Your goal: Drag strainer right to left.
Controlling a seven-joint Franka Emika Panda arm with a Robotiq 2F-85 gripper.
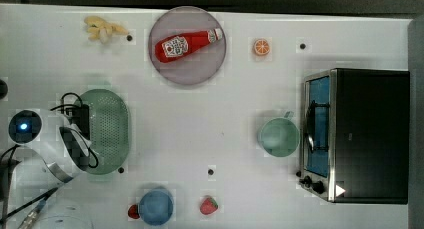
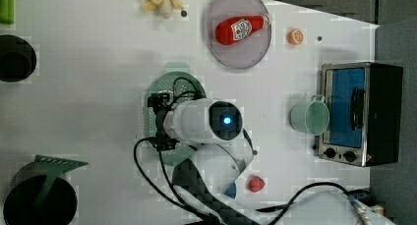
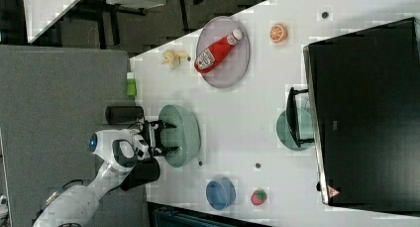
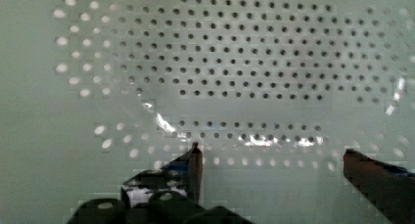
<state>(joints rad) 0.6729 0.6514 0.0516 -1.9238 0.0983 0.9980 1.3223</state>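
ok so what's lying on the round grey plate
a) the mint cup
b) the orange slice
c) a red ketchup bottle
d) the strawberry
c: in the top view the red ketchup bottle lies on its side on the grey plate, while the orange slice, the strawberry and the mint cup sit on the table apart from it.

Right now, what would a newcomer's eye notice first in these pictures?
The white robot arm reaches over the mint-green strainer at the top view's left, its gripper open. Next, the red ketchup bottle on a grey plate, and the black toaster oven at the top view's right.
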